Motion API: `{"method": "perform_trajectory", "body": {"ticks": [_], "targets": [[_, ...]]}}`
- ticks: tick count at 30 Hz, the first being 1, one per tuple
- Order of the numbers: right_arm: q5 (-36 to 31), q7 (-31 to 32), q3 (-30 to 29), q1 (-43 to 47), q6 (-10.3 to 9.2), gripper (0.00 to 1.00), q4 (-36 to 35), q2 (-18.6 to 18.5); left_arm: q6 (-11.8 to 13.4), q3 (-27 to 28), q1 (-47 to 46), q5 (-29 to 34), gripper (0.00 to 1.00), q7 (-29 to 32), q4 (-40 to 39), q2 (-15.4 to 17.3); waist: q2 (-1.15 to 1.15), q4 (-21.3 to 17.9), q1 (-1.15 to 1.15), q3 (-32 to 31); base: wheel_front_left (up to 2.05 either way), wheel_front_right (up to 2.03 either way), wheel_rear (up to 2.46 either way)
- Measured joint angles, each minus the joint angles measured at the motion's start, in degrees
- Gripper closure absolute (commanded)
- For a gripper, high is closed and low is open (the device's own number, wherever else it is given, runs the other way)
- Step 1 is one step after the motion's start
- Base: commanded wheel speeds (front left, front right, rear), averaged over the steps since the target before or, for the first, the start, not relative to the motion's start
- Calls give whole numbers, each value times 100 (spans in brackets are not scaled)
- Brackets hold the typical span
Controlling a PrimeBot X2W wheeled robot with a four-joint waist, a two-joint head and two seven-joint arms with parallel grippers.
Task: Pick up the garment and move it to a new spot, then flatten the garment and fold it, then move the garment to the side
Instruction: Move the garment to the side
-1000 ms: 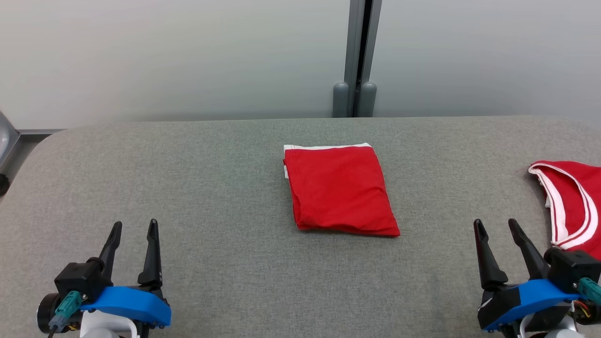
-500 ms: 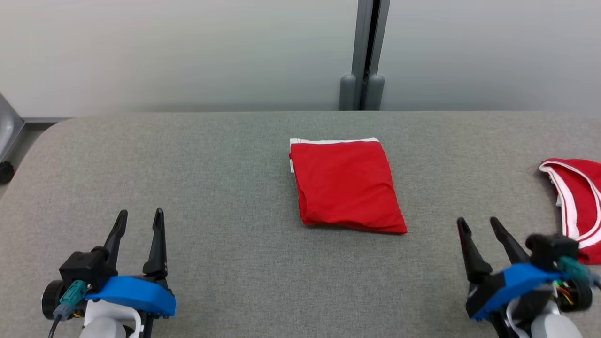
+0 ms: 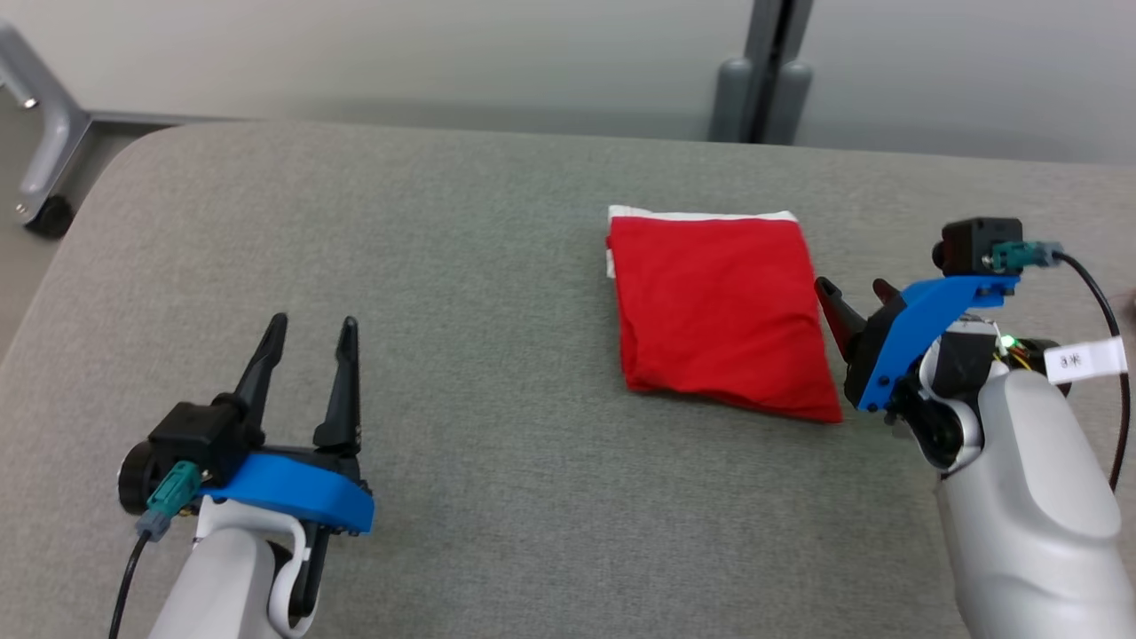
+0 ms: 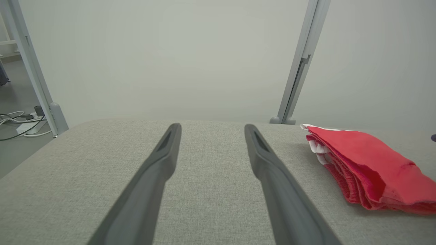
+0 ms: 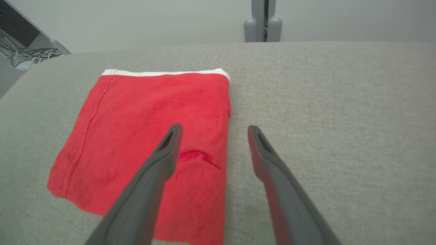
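Only writing is on a small white tag (image 3: 1084, 358) by the right arm's cable, too tiny to read. The folded red cloth garment with white trim (image 3: 719, 311) lies flat on the grey fabric-covered surface (image 3: 444, 266), toward its far edge. The right gripper (image 3: 850, 288) sits just beside its right edge and the left gripper (image 3: 313, 321) is near the front-left corner, both jaws released and empty.

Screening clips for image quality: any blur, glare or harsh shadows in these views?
Head view: sharp, soft even light, faint shadow under the red garment. Left wrist view: left pincer blurs toward the bottom edge. Right wrist view: right pincer likewise; no glare.
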Motion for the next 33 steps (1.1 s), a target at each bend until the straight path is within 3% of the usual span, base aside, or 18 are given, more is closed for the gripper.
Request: {"method": "perform_trajectory", "body": {"ticks": [10, 16, 17, 18, 19, 27, 33], "targets": [[-511, -138, -811, -911, 0, 0, 1771, 10, -9, -347, -313, -8, 0, 0, -74, -89, 0, 512, 0, 406, 0, 0, 0], [-552, -71, -859, -1323, 0, 0, 2773, -24, -9, -431, -337, -25, 0, 0, -96, -94, 0, 621, -1, 446, 0, 0, 0], [-543, -70, -776, -1388, -1, 3, 2876, -41, -9, -442, -338, -25, 0, 0, -97, -99, 0, 623, -1, 439, 0, 0, 0], [-536, -135, -716, -1422, -1, 66, 2936, -38, -9, -452, -339, -25, 0, 0, -99, -105, 0, 618, -1, 433, 0, 0, 0], [-557, -209, -468, -1467, -1, 100, 3033, -30, -9, -448, -339, -25, 0, -1, -103, -99, 0, 584, -1, 418, 0, 0, 0], [-742, -172, 769, -1870, 0, 100, 2894, -174, -10, -326, -266, -43, 0, 0, -167, -80, 0, 197, -1, 329, 0, 0, 0], [-88, 448, 2158, -2115, 1, 100, 2308, -577, -10, -192, -110, -48, 0, 0, -237, -71, 0, -359, -1, 303, 0, 0, 0]]}}
